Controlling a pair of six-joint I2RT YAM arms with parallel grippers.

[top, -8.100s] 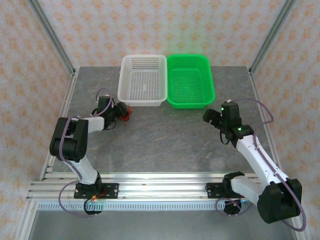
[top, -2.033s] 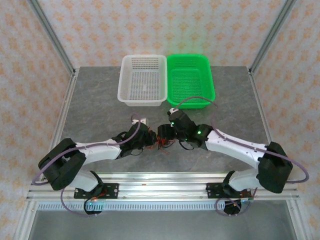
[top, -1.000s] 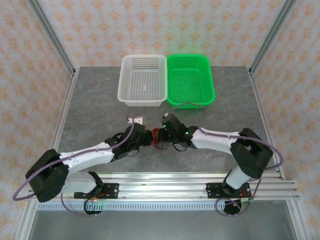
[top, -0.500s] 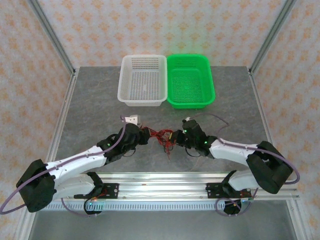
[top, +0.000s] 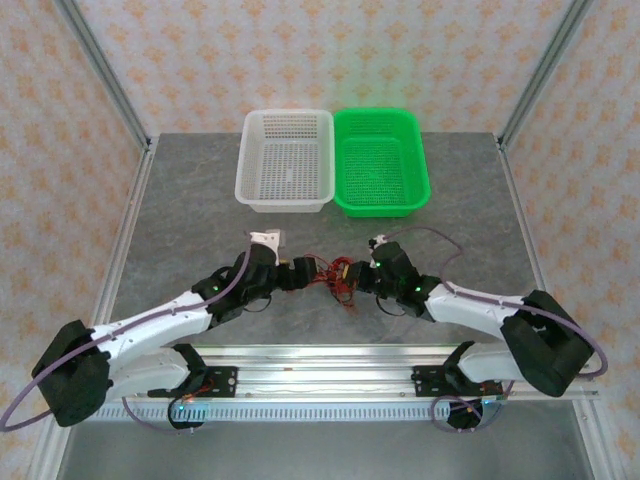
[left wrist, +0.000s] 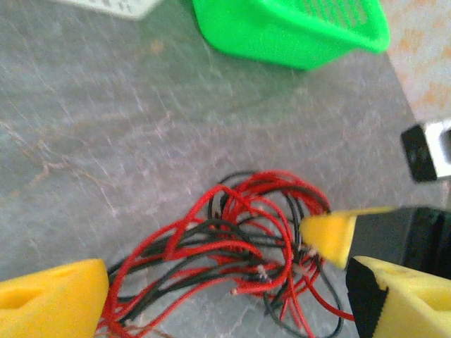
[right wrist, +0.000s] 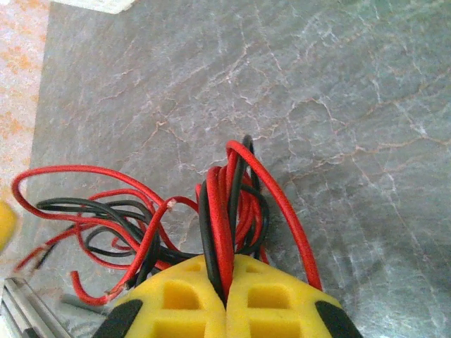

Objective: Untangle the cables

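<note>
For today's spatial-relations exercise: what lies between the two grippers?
The tangled red and black cables lie between the left gripper and right gripper, seen in the top view.

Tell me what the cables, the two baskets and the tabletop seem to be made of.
The cables: thin wire in smooth red and black plastic-looking insulation; they bend in loose loops. The green basket and white basket: likely molded plastic, with perforated mesh walls. The tabletop: grey, veined, stone-look surface, matte; could be laminate.
</note>
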